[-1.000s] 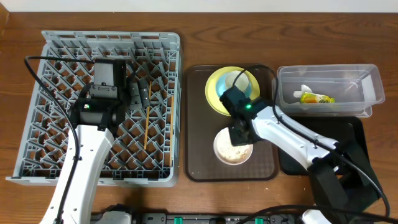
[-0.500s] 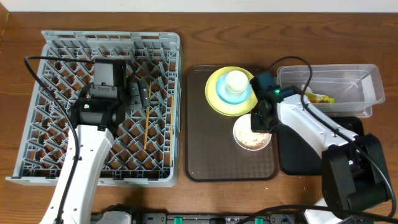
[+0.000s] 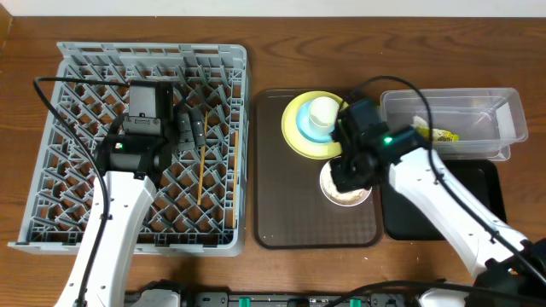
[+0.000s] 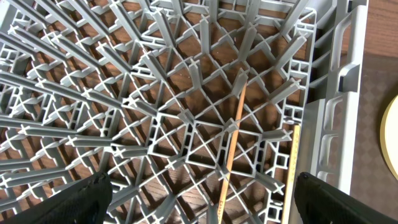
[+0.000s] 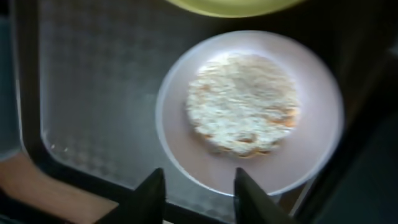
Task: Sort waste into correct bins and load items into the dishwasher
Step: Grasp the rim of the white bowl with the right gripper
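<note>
Bowl check: the white bowl sits at the right edge of the brown tray, just beside the black tray. The rice lies caked in the middle of it. The right gripper hovers directly over the bowl with its fingers parted to a moderate gap and nothing between them. The bowl's rim runs under that gap, but we see no clamp on it.

The yellow plate is just behind, with the blue bowl and the cup stacked on it. The wrapper lies in the clear tub at far right. The chopsticks lie in the dish rack, and the left gripper hangs over them, spread wide and empty.

We read the step as emptying the food waste out of the bowl before it goes to the rack. The next move needs a firm pinch on the rim, a level lift, then a tip over a bin — we'd guess the black tray, since the tub has the wrapper. Risk: the rim slips and rice spills on the brown tray.
</note>
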`<state>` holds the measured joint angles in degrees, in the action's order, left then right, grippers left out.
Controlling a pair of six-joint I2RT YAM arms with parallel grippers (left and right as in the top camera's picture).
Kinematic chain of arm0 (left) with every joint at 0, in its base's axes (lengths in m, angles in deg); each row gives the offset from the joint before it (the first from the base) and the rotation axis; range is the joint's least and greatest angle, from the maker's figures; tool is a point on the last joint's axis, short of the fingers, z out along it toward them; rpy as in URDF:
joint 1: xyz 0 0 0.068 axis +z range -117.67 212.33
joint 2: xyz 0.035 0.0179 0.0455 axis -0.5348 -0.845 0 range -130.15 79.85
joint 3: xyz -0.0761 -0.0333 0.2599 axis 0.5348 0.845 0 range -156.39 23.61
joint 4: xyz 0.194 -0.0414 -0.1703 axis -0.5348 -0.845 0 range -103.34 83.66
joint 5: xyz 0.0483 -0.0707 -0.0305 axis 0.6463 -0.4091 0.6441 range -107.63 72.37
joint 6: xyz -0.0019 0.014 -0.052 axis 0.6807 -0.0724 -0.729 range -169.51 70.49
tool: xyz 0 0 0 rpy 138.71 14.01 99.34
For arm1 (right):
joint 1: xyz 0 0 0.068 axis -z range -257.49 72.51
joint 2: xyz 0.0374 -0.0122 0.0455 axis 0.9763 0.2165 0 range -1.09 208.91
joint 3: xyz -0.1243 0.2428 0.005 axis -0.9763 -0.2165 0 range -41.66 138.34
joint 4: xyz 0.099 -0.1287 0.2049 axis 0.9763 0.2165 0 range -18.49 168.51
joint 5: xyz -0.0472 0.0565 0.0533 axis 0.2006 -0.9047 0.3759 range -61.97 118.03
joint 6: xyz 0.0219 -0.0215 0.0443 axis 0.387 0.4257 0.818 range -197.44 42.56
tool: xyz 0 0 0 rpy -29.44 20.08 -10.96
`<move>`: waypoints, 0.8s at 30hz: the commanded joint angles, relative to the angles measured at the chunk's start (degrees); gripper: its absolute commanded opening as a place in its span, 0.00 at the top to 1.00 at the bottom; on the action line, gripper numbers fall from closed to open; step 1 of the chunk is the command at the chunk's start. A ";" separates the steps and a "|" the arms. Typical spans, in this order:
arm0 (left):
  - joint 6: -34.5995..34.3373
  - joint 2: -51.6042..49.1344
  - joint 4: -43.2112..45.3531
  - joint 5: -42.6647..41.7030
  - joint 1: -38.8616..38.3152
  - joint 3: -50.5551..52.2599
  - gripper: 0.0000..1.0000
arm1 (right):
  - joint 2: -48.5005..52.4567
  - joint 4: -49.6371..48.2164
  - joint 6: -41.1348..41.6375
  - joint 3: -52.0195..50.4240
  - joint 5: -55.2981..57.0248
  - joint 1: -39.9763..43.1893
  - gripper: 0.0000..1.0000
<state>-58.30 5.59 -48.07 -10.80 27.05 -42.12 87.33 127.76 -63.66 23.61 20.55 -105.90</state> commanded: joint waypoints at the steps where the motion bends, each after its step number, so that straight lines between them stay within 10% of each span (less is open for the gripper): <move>1: -0.07 0.11 0.00 0.72 0.24 -0.24 0.06 | 1.01 -0.92 -1.68 -0.55 3.41 -4.20 0.64; 15: -0.07 0.11 0.00 0.72 0.24 -0.22 0.05 | 10.95 -6.03 -1.62 -1.75 15.61 -12.22 0.68; 24: -0.07 0.09 0.00 0.72 0.24 -0.24 0.06 | 13.94 -6.43 -0.55 -1.75 11.93 -12.35 0.95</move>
<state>-58.30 5.59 -48.07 -10.80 27.05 -42.12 100.80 121.33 -64.16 22.24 33.35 -117.81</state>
